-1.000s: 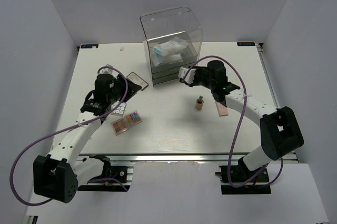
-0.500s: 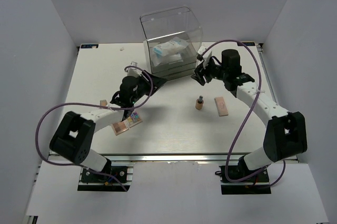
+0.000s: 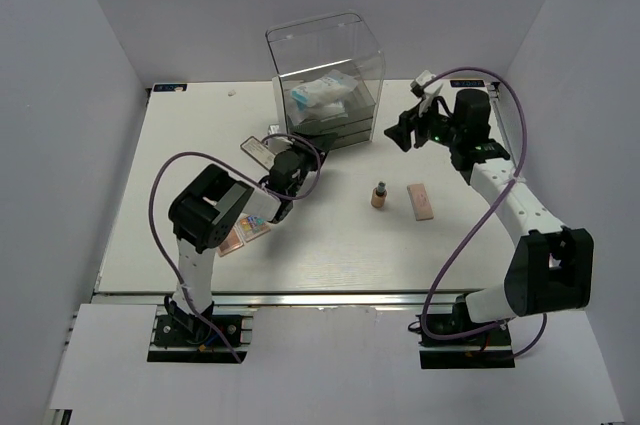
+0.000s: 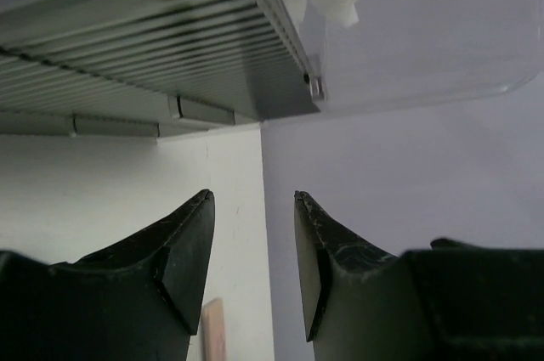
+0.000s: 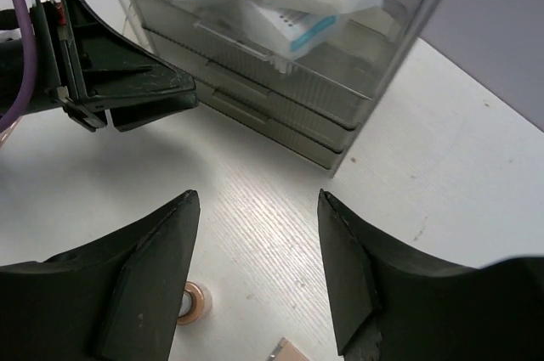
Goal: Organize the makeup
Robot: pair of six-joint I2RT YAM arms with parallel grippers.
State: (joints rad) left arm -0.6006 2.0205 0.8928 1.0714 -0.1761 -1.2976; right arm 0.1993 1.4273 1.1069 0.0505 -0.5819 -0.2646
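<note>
Left jaws: parted, empty, by drawer box [image 3: 322, 45], frame centre.
Right jaws: parted, empty.
Surface [image 3: 330, 245]: white.
Room: grey walls [image 3: 90, 35], upper frame.

Three flat palettes lie on the surface [image 3: 180, 145]: peach palette [image 3: 421, 201], pink palette [image 3: 232, 241], multicoloured palette [image 3: 255, 226]. One dark-framed case [image 3: 260, 151], one small brown bottle [image 3: 379, 195], one clear drawer box [image 3: 325, 65], two white-and-blue packets [image 3: 322, 92] in view inside.
</note>
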